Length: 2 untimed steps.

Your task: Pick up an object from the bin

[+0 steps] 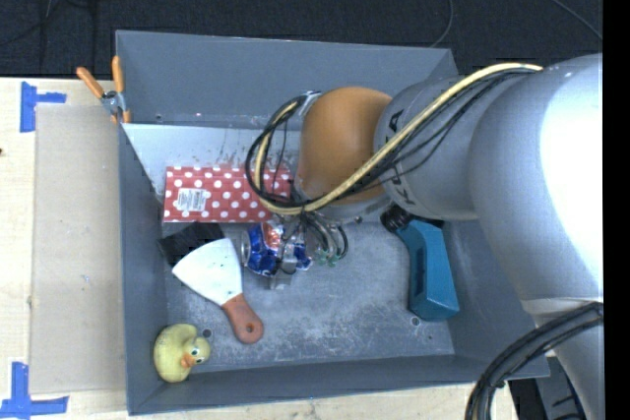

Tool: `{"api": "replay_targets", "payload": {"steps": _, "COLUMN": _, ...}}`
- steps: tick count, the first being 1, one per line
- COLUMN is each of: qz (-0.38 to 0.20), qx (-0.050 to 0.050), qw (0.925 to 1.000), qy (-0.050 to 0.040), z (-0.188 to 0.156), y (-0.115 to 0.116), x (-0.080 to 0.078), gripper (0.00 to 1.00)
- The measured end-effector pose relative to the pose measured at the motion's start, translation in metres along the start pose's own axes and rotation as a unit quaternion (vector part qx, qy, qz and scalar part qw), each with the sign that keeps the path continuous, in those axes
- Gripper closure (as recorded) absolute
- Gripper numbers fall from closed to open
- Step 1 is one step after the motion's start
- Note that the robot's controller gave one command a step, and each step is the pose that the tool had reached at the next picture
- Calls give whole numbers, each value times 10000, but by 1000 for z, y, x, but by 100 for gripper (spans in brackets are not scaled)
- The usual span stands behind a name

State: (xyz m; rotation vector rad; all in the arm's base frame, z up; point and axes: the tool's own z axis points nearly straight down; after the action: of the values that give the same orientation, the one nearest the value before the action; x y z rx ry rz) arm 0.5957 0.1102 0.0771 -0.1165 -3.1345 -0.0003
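Gripper sits low near the middle of the bin, under the arm's orange cover. Released or clenched: cannot tell, the tip is lost in clutter.

Nearest thing is a small crumpled blue-and-white packet, just off centre toward 9 o'clock and touching or right beside the gripper tip. I can't tell whether it's actually gripped.

My guess on handling: the packet is light, soft and crinkly, probably slick foil or plastic. It would squash rather than break. Best to pinch across the bunched middle, not a loose edge.

Around it:
- red box with white dots at 10 o'clock, its right end under the arm
- white scraper with a brown handle at 8 o'clock, blade just beside the packet
- yellow rubber duck in the 7 o'clock corner, well apart
- blue plastic tool at 4 o'clock, apart from the gripper

Writing: white label on the red box's left end, print too small to read. The packet has markings, but they're illegible. No brand readable anywhere.
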Motion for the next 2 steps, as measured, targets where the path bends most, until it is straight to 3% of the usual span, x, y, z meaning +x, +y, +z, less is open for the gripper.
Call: {"api": "replay_targets", "payload": {"steps": 2, "qz": 3, "qx": 4, "qw": 10000, "qy": 20, "z": -3, "y": 0, "x": 1, "gripper": 100}}
